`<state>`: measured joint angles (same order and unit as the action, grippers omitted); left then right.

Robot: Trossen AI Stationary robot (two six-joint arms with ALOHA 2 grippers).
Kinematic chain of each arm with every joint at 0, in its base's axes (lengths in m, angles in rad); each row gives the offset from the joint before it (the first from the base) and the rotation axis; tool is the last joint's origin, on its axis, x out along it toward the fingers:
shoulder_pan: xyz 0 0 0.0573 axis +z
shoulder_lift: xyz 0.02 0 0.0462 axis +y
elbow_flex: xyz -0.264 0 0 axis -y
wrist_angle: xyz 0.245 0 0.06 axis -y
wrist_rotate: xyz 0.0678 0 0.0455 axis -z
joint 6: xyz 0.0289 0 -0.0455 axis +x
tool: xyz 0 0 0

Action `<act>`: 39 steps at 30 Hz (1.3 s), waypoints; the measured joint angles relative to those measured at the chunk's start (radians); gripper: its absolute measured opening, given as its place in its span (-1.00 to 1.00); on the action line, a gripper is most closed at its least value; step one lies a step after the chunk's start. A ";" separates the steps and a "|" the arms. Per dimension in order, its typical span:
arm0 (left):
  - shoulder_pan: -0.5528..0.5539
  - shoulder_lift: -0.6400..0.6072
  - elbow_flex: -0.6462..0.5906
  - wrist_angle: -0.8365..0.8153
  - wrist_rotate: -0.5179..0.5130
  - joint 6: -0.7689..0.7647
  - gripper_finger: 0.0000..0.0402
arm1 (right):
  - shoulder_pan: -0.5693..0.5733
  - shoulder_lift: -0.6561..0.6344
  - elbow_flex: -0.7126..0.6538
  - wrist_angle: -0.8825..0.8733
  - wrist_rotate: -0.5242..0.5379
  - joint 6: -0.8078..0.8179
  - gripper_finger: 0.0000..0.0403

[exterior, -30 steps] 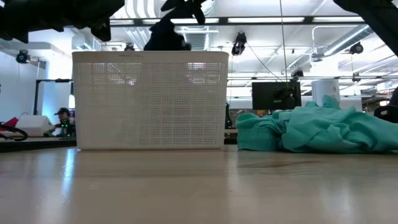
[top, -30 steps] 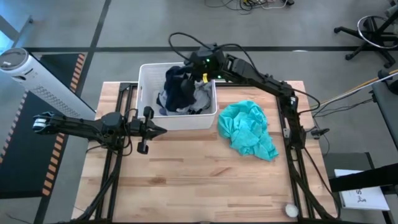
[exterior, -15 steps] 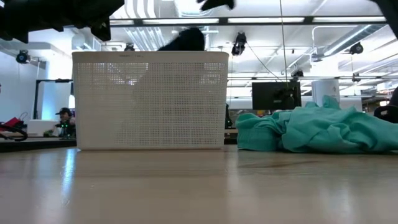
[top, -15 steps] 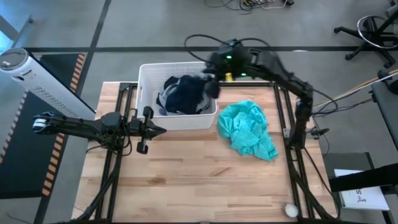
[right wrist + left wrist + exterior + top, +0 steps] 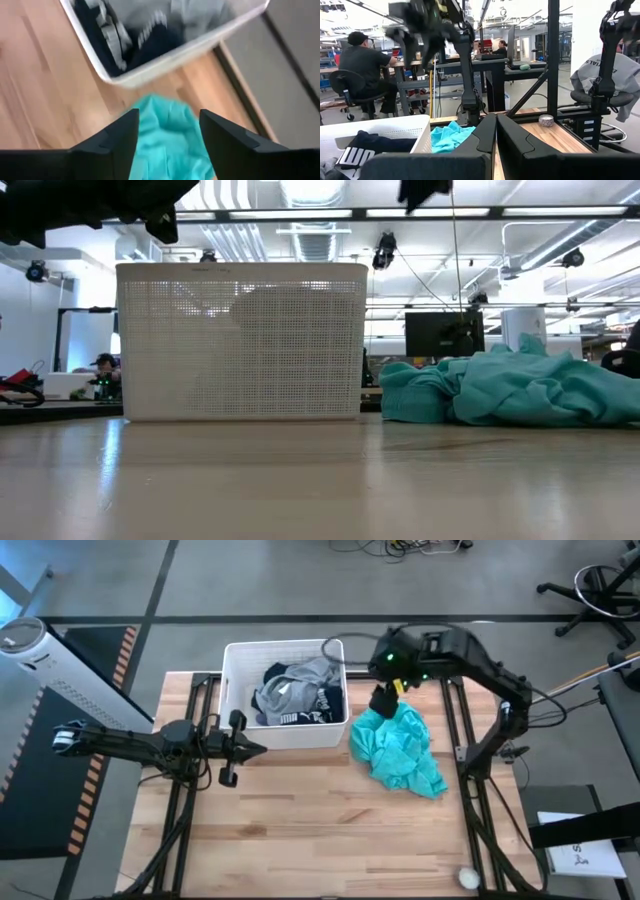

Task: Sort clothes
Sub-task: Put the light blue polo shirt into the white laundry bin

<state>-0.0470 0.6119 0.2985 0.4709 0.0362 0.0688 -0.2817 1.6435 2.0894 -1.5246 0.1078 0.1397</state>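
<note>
Right gripper point(image 5: 383, 700) is held above the far edge of the teal garment point(image 5: 402, 748), fingers point(image 5: 112, 135) spread wide, nothing between them. Left gripper point(image 5: 236, 748) is parked at the near side of the bin point(image 5: 235, 652), its fingers point(image 5: 485, 134) closed together, nothing held

Clothes locations: teal piece is crumpled on the table point(image 5: 300, 830) just right of the bin; a grey garment point(image 5: 283, 695) and a dark one point(image 5: 330, 705) are piled inside the bin. Other items cannot be told apart in the pile

Handling, judged: all soft, light, limp fabric; no stiffness, so it will drape and trail when lifted and may snag on the bin rim. Not fragile, not slippery. The teal piece is best pinched at a raised fold near its far top, where the cloth stands proud of the table; a flat single layer is likely to be missed. In the bin, the top ridge of the grey piece is the easiest grab; a deep pinch risks taking two garments at once

Writing: white block lettering is seen on the dark garment in the bin point(image 5: 357, 156), reading "PUMA". Lettering on a grey garment point(image 5: 607, 80) hung on a chair in the room is partly visible, not legible with confidence
</note>
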 joint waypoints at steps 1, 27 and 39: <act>0.000 -0.001 0.000 0.000 0.000 0.000 -1.00 | 0.000 -0.019 -0.058 0.005 0.000 0.006 0.06; 0.000 -0.009 0.000 -0.015 0.003 0.000 -1.00 | 0.118 -0.322 -1.266 0.686 -0.081 0.078 0.45; 0.000 -0.009 0.000 -0.021 0.003 -0.004 -1.00 | 0.175 -0.196 -1.237 0.665 -0.053 0.011 -0.90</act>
<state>-0.0467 0.6025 0.2985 0.4504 0.0390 0.0647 -0.1072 1.4472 0.8526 -0.8598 0.0548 0.1506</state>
